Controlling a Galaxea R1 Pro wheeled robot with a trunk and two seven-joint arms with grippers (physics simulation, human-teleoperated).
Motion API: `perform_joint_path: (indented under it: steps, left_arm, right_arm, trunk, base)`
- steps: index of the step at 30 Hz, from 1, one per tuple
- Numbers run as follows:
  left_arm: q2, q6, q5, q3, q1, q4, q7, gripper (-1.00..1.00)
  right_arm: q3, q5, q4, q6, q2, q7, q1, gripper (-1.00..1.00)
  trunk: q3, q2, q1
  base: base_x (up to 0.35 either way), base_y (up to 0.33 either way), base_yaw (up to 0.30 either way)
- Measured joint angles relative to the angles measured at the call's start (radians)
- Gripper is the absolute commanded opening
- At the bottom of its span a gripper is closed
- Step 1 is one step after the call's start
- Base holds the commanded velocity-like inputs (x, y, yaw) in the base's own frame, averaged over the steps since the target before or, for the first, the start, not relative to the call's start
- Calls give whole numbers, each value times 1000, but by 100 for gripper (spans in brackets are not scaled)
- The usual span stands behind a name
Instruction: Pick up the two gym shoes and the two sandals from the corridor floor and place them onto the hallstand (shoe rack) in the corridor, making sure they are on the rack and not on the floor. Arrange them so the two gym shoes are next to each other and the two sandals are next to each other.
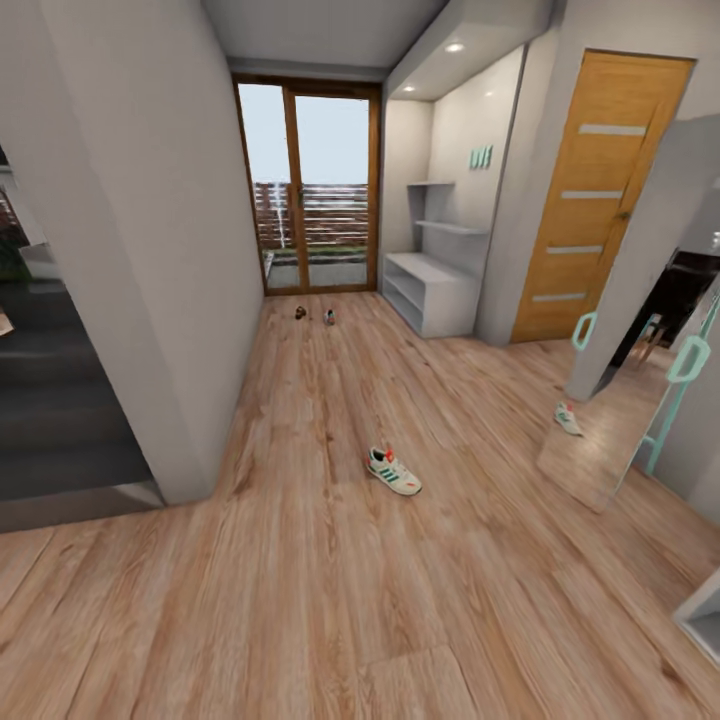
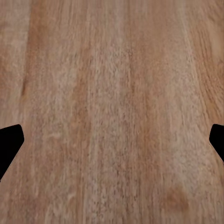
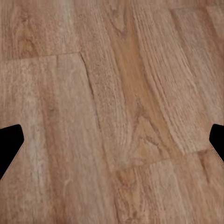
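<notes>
Wood-plank corridor floor [image 1: 300, 600] stretches ahead of me, one gym shoe [image 1: 393, 471] lying mid-corridor, the hallstand [image 1: 432, 292] waiting far right, and both my left end effector [image 2: 112, 140] and right end effector [image 3: 112, 140] spread open, empty, aimed floorward for approach.

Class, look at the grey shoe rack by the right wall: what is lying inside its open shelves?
The hallstand shows two open shelf levels with nothing visible on them; their back corners are hidden by its side wall.

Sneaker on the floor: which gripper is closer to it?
Probably right: the sneaker lies ahead, slightly rightward, nearer the right gripper. The left gripper hangs over floor planks, likely farther.
</notes>
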Motion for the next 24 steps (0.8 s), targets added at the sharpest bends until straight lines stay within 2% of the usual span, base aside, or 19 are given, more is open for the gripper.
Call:
perform_joint_path:
  steps: [6, 7, 11, 24]
  left_arm:
    - [0, 0, 0, 0, 0, 0, 0, 100]
    - [0, 0, 0, 0, 0, 0, 0, 100]
    - [0, 0, 0, 0, 0, 0, 0, 100]
    - [0, 0, 0, 0, 0, 0, 0, 100]
  right_arm:
    - [0, 15, 0, -1, -1, 0, 0, 100]
    - [-1, 35, 0, -1, -1, 1, 0, 100]
    - [-1, 69, 0, -1, -2, 2, 0, 100]
    - [-2, 77, 0, -1, -2, 2, 0, 100]
  trunk:
    - [0, 0, 0]
    - [0, 0, 0]
    - [0, 0, 0]
    - [0, 0, 0]
  base:
    - [333, 0, 7]
    - [333, 0, 2]
    - [333, 0, 1]
    - [333, 0, 0]
